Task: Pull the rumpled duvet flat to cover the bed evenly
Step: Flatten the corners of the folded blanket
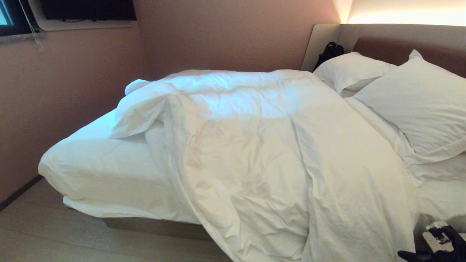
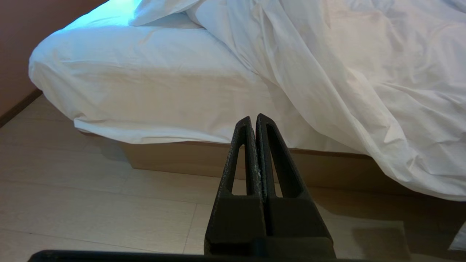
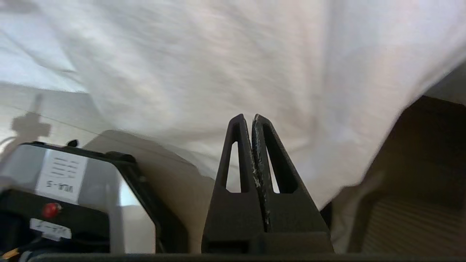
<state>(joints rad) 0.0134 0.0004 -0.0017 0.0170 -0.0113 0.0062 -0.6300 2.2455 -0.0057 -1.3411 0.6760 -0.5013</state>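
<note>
Right gripper (image 3: pixel 252 118) is sitting w/ fingers pressed together on nothing, tips pointing at the duvet (image 1: pixel 262 145) hanging just ahead. Left gripper (image 2: pixel 254 118), also pressed shut, is hovering high over the floor (image 2: pixel 91 196), near the bed (image 2: pixel 153 94). Duvet is lying bunched diagonally, spilling off the near edge.

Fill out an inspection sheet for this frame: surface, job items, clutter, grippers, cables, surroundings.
Surface: bed, foot-end sheet bare.
Job's things: duvet rumpled, bunched toward the head, one side spilling over the near edge to the floor.
Clutter: two pillows at the headboard; black bag in the corner.
Grippers: left gripper shut, empty, above the floor; right gripper shut, low beside the hanging duvet, no fabric visibly pinched.
Cables: cord hanging by the window, wires at lower left of the right wrist view.
Surroundings: pink walls, pale floor, window ledge.
</note>
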